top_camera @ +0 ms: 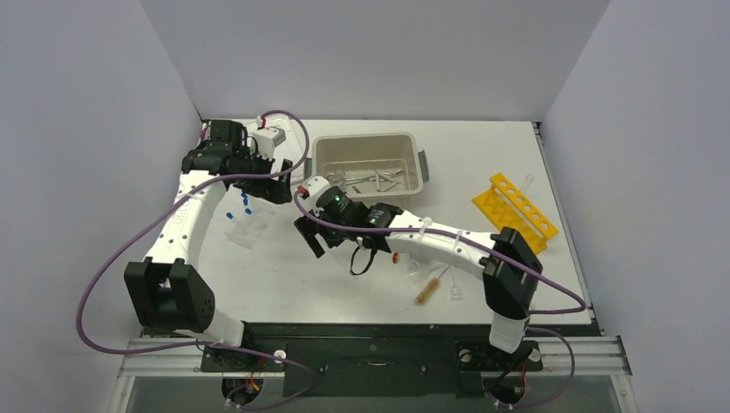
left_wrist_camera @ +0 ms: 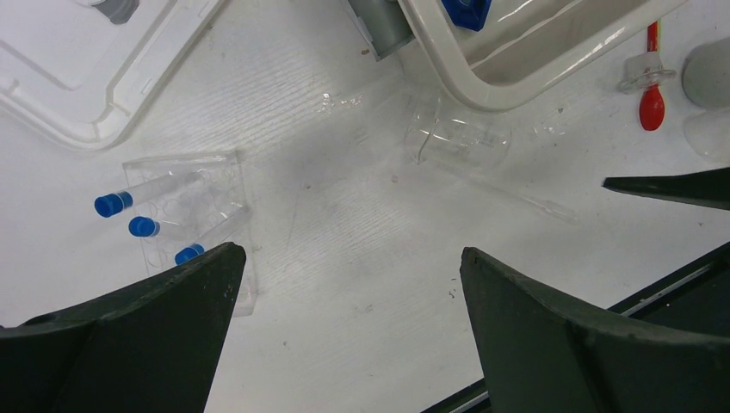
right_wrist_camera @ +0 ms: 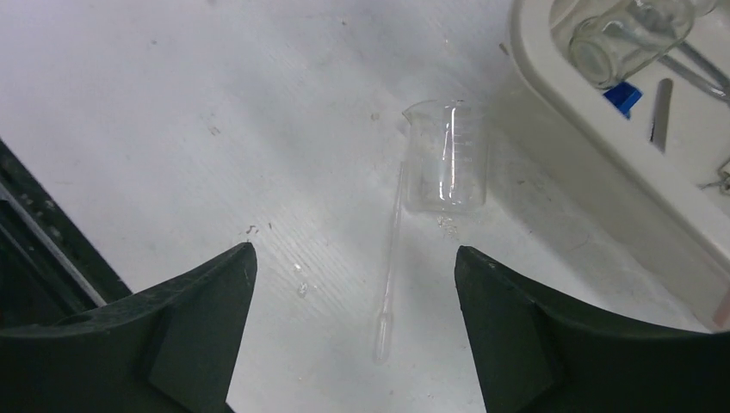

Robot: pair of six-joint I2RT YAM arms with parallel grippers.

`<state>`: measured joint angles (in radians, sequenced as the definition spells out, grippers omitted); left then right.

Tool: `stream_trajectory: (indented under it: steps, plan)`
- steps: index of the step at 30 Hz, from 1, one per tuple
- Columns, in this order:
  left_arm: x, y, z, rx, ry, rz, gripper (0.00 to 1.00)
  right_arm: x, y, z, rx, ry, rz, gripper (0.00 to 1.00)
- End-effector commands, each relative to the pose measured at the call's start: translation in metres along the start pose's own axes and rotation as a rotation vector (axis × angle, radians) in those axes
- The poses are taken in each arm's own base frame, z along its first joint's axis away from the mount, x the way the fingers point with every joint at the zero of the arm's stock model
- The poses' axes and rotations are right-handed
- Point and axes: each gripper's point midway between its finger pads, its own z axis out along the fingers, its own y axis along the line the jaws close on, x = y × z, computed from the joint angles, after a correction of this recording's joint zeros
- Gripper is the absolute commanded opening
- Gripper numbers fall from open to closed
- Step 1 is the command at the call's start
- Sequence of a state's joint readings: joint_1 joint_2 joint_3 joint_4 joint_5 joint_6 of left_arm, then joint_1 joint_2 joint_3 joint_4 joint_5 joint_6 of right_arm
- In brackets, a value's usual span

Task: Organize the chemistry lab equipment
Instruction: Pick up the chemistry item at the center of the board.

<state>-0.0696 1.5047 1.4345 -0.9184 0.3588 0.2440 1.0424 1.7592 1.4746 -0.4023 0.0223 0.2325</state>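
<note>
My right gripper hangs open over the table, nothing between its fingers. A thin clear pipette lies on the table below the gap. Just beyond it a clear glass beaker lies beside the beige tub, which holds a glass vial and metal forceps. My left gripper is open and empty above bare table. The same beaker lies ahead of it. Blue-capped tubes rest on a clear rack to its left. A red-bulbed dropper lies at the far right.
A yellow tube rack stands at the right. A brown brush lies near the front edge beside the right arm. The white lid sits at the back left. The tub stands at the back centre, just beyond both grippers.
</note>
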Motion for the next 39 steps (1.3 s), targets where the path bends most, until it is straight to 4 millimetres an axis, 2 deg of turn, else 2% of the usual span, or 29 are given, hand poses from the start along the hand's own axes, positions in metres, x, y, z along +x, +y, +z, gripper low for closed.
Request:
stream_trajectory:
  steps: [1,8,9,12,13,16,23,26,30,34,39]
  plan:
    - [-0.024,0.0,-0.021,-0.027,-0.09,0.022,0.96,0.005,-0.007,0.027,0.057,-0.005,-0.044,0.82]
    - [-0.027,0.003,-0.023,-0.038,-0.088,0.027,0.97,0.02,-0.021,0.058,0.138,0.028,-0.088,0.84]
    - [-0.027,0.002,-0.023,-0.038,-0.088,0.029,0.97,0.019,-0.024,0.06,0.161,0.014,-0.091,0.84]
    - [-0.027,0.003,-0.023,-0.038,-0.09,0.032,0.96,0.033,-0.033,0.068,0.212,0.015,-0.111,0.85]
    - [-0.026,0.003,-0.022,-0.037,-0.087,0.032,0.97,0.03,-0.036,0.071,0.228,-0.006,-0.111,0.85]
    - [-0.025,0.003,-0.021,-0.038,-0.082,0.034,0.97,0.04,-0.041,0.078,0.25,-0.011,-0.113,0.85]
    - [-0.025,0.003,-0.022,-0.031,-0.075,0.045,0.97,0.056,-0.046,0.099,0.296,-0.018,-0.117,0.85]
    - [-0.025,0.002,-0.024,-0.029,-0.068,0.047,0.97,0.058,-0.047,0.103,0.304,-0.033,-0.108,0.85]
    - [-0.027,0.0,-0.029,-0.027,-0.08,0.05,0.97,0.061,-0.046,0.112,0.302,-0.031,-0.105,0.8]
    - [-0.029,-0.002,-0.034,-0.029,-0.09,0.055,0.97,0.066,-0.04,0.114,0.273,-0.021,-0.084,0.71]
    - [-0.031,-0.004,-0.035,-0.024,-0.092,0.046,0.97,0.062,-0.028,0.114,0.206,-0.045,-0.058,0.57]
